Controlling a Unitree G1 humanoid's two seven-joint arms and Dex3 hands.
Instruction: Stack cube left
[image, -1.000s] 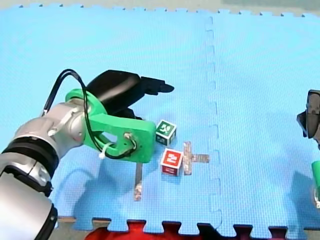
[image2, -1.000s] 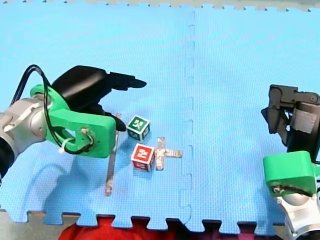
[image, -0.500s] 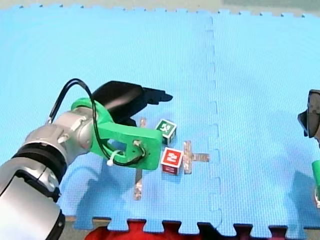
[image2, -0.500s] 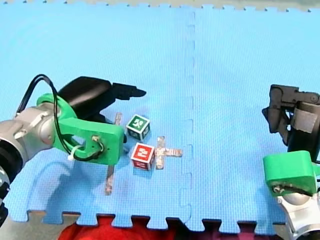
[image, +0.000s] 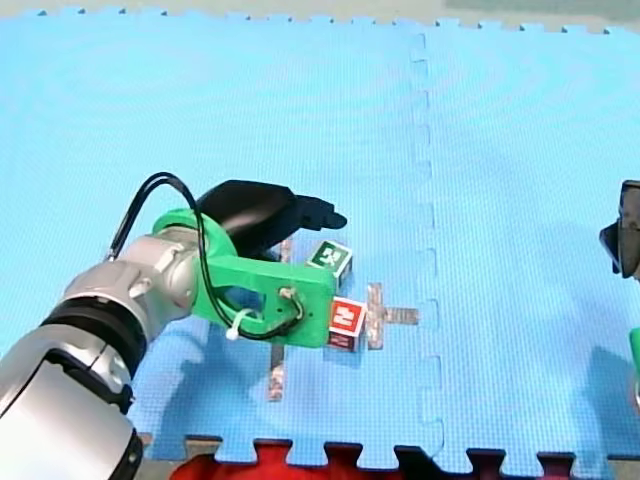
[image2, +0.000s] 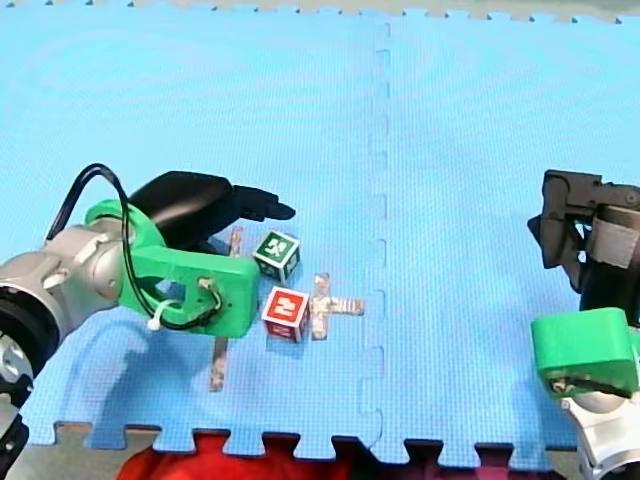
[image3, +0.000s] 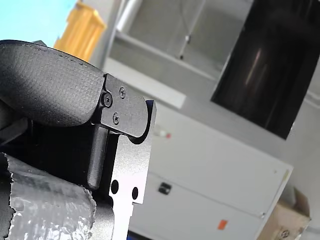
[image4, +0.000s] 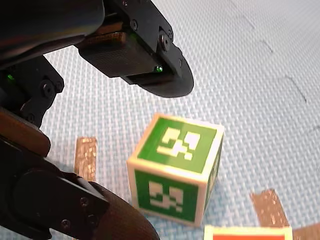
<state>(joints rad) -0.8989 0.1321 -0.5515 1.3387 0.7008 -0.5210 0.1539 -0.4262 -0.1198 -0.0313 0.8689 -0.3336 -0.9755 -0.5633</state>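
The green cube (image2: 277, 255) sits on the blue mat (image2: 450, 130). The left hand (image2: 200, 200) hovers just beside it, on its left, unclenched and holding nothing. In the second wrist view a fingertip (image4: 167, 82) hangs just beyond the green cube, apart from it. The red cube (image2: 285, 312) lies just in front of the green cube, beside a tape cross (image2: 335, 305). The right hand (image2: 580, 230) is well off to the green cube's right; I cannot tell its grip.

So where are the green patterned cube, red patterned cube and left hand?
green patterned cube (image2: 278, 246): second head view, top face.
red patterned cube (image2: 287, 305): second head view, top face.
left hand (image2: 212, 202): second head view, black palm.
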